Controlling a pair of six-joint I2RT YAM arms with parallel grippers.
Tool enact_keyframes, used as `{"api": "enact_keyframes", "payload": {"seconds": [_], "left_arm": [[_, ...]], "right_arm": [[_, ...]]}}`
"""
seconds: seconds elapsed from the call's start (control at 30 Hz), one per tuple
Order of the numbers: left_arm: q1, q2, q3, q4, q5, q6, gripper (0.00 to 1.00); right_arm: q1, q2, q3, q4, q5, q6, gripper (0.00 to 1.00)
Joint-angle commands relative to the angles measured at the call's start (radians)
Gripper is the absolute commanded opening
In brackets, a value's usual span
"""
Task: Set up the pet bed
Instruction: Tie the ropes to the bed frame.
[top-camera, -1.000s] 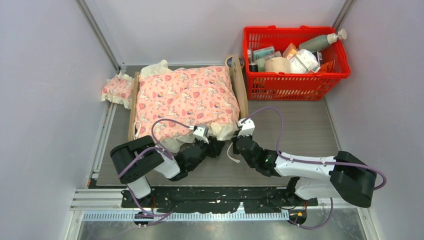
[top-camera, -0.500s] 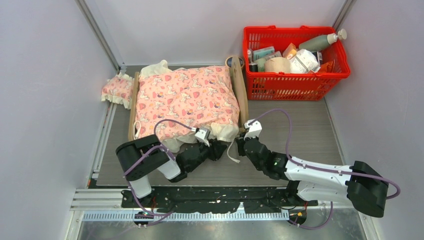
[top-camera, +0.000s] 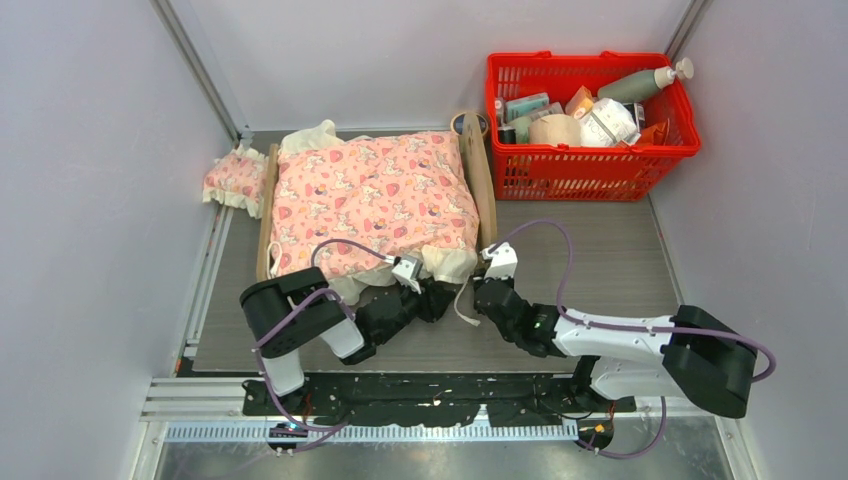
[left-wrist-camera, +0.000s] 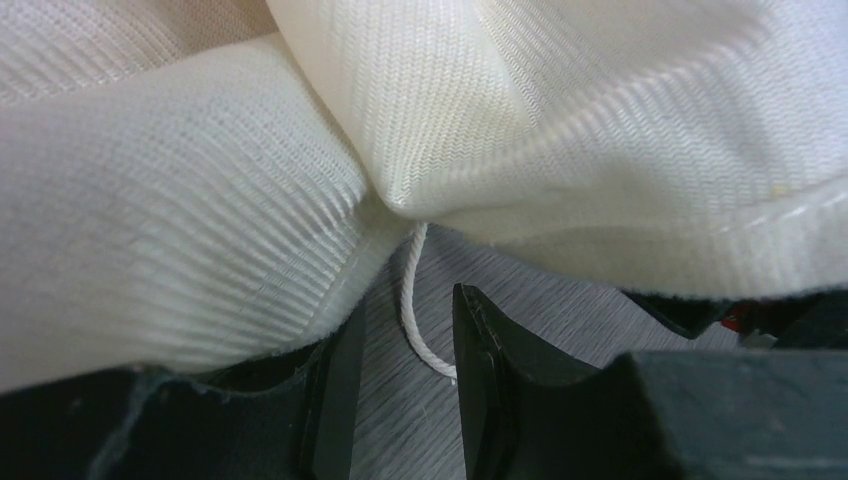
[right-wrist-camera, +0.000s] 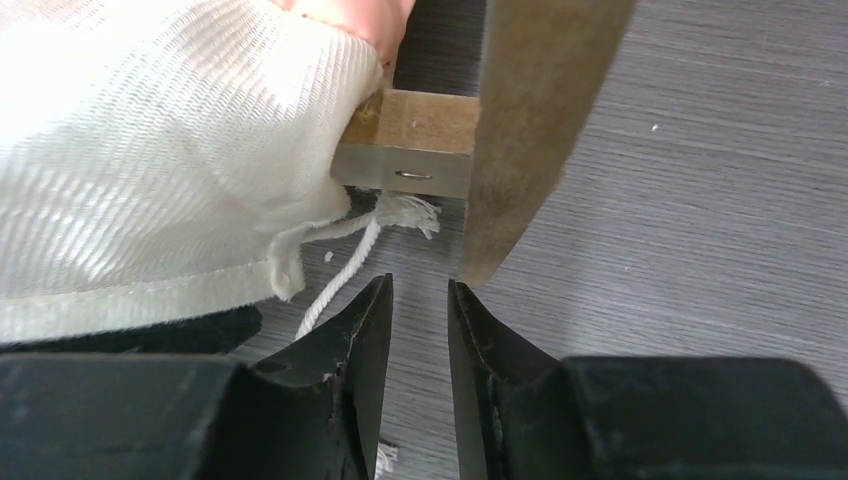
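A grey wood-grain tabletop (top-camera: 620, 250) is seen from above. The small light plywood pet bed (top-camera: 484, 185) is set in the upper left-centre of the overhead frame. It is covered almost wholly by a pink patterned blanket with a cream frill (top-camera: 375, 195), so that only the side rails are shown and the mattress is hidden. A red plastic basket (top-camera: 560, 170) full of bottles and packets is placed at the upper right, near the bed's far right corner. A small pink frilled pillow (top-camera: 233, 178) is laid just beside the bed's left rail.

The frame is judged light and stiff. It is likely to slide on the smooth tabletop if pushed, and is best gripped at a rail or corner post. The blanket is judged soft and limp. It would bunch and drag, so its frilled hem is the place to be pinched.

At the lower centre, the left hand (left-wrist-camera: 408, 300) is held at the blanket's near hem. Its fingers are spread, with cream cloth draped over them and nothing pinched between them. The right hand (right-wrist-camera: 418, 295) is held just short of the bed's near right corner. Its fingers are slightly parted and empty. A thin white cord (right-wrist-camera: 345, 270) hangs from the frill beside them.
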Motion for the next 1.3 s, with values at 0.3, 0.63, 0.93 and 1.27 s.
{"api": "enact_keyframes", "payload": {"seconds": [0.3, 0.63, 0.93, 1.27], "left_arm": [[0.005, 0.033, 0.016, 0.1, -0.003, -0.004, 0.41], [0.004, 0.041, 0.008, 0.121, -0.013, -0.006, 0.41], [0.005, 0.04, -0.013, 0.145, -0.022, -0.003, 0.41], [0.018, 0.005, -0.021, 0.154, -0.016, 0.078, 0.45]], "right_arm": [[0.009, 0.068, 0.075, 0.085, 0.11, 0.123, 0.4], [0.008, 0.124, 0.105, 0.097, 0.171, 0.171, 0.43], [0.01, 0.159, 0.119, 0.155, 0.217, 0.097, 0.06], [0.059, 0.001, 0.054, 0.01, 0.161, 0.102, 0.05]]}}
